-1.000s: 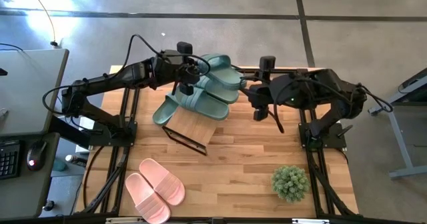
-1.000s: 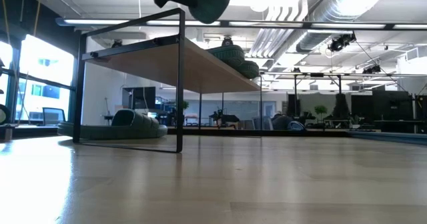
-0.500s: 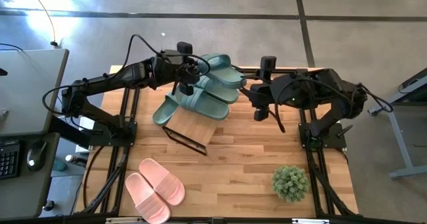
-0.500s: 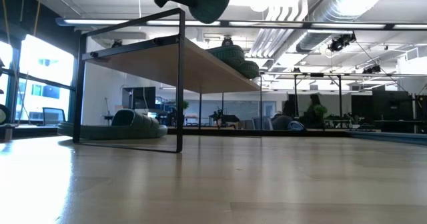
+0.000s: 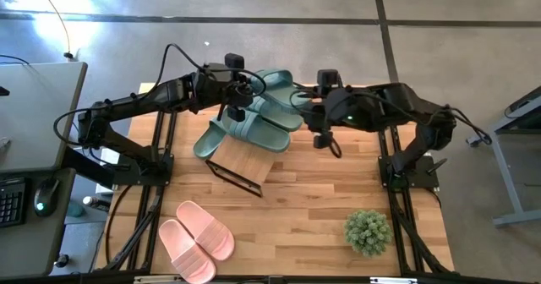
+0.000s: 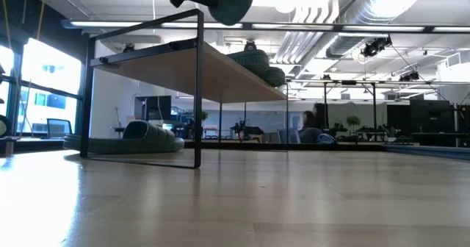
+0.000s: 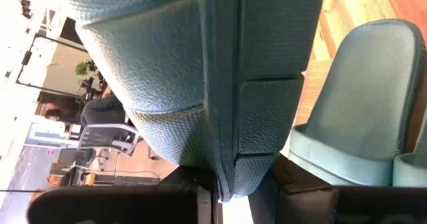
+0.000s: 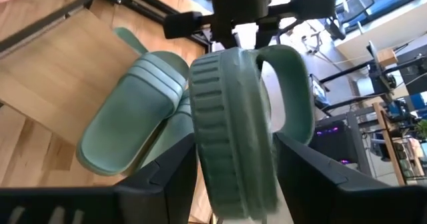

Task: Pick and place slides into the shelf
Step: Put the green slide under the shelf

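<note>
**Green slide on edge between the right arm's spread jaws, at the shelf**

Rubber fills the gap of the right gripper (image 8: 233, 154). Its jaws stand wide on either side of a sage green slide (image 8: 230, 117) that is turned on its edge, sole towards the wrist camera. Whether the pads touch it cannot be told.

The left gripper (image 5: 235, 106) is clamped narrow on the rim of the same green slide (image 7: 200, 84), held above the far end of the shelf (image 5: 245, 161).

The step looks like handing the slide from the left arm to the right. To do it well, the right arm should probably close on the slide that the left gripper holds out, to take it over. The left arm would do best to hold still and let go only once the right gripper has closed on the slide.

Outward from the jaws, the other green slides (image 5: 283, 106) crowd the shelf's far end, some overlapping. One more (image 6: 125, 140) lies on the table (image 5: 313, 199) below the plank. All are soft and ribbed, with a wide strap and a pebbled sole, so they may flex or tip.

The pink pair (image 5: 196, 240) lies well apart at the near-left corner, untouched.
</note>
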